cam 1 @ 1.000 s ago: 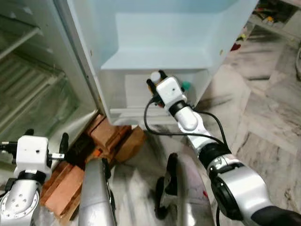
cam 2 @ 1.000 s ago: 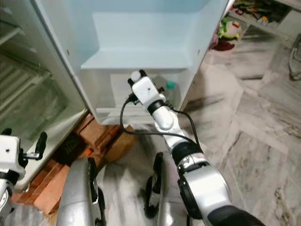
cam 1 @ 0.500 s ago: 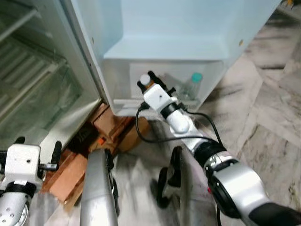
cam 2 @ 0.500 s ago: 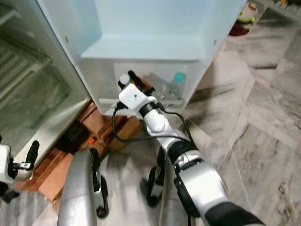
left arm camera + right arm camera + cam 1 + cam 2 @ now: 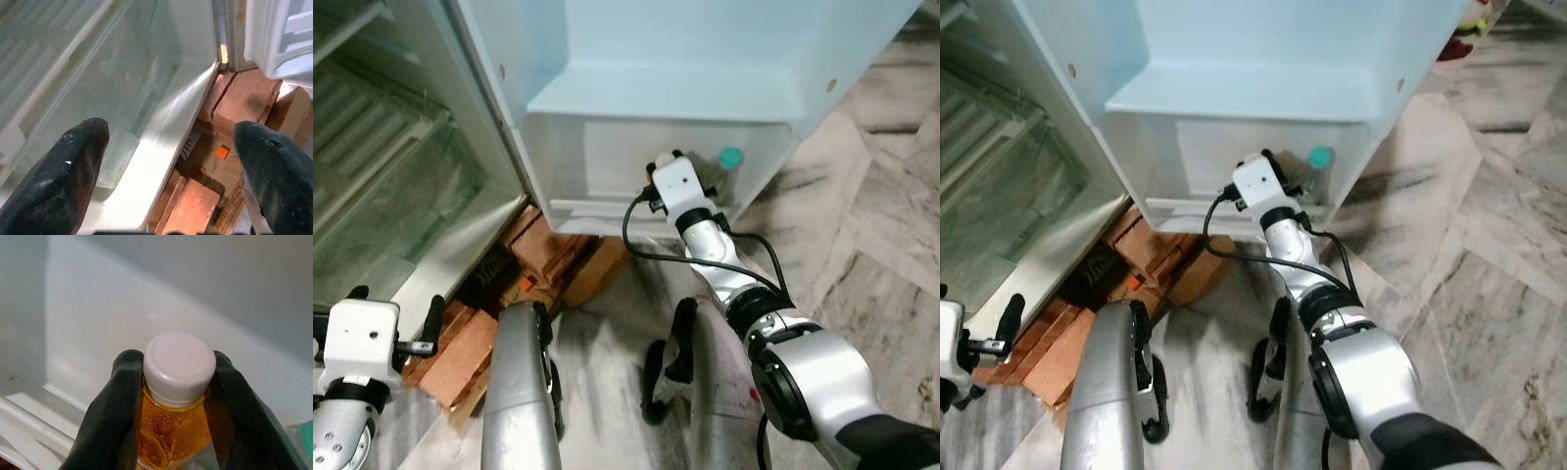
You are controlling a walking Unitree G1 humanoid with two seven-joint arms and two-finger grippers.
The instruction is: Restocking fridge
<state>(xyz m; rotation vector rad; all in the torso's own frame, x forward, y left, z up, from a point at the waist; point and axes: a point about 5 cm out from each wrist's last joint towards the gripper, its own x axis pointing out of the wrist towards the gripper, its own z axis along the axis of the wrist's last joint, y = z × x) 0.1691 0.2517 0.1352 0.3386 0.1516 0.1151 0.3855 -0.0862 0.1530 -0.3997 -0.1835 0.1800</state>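
bottle (image 5: 175, 431): amber, white cap | fingers (image 5: 110, 426): black | bricks (image 5: 553, 264): reddish-brown

Spread left pincer (image 5: 168, 161) above bricks (image 5: 247, 100)

Lowest door shelf (image 5: 607, 211) of open fridge door, white, holding clear bottle with teal cap (image 5: 728, 164) upright near its right end. Marble floor (image 5: 871, 255) below; red bricks (image 5: 543, 264) stacked under fridge body.

Clear plastic bottle (image 5: 172, 431) of amber liquid with smooth matt white cap (image 5: 179, 362), matt black rubbery fingers (image 5: 110, 421), glossy white plastic door shelf (image 5: 597, 162), rough reddish bricks (image 5: 548, 264), polished veined marble floor (image 5: 871, 255), translucent crisper drawer (image 5: 117, 93)
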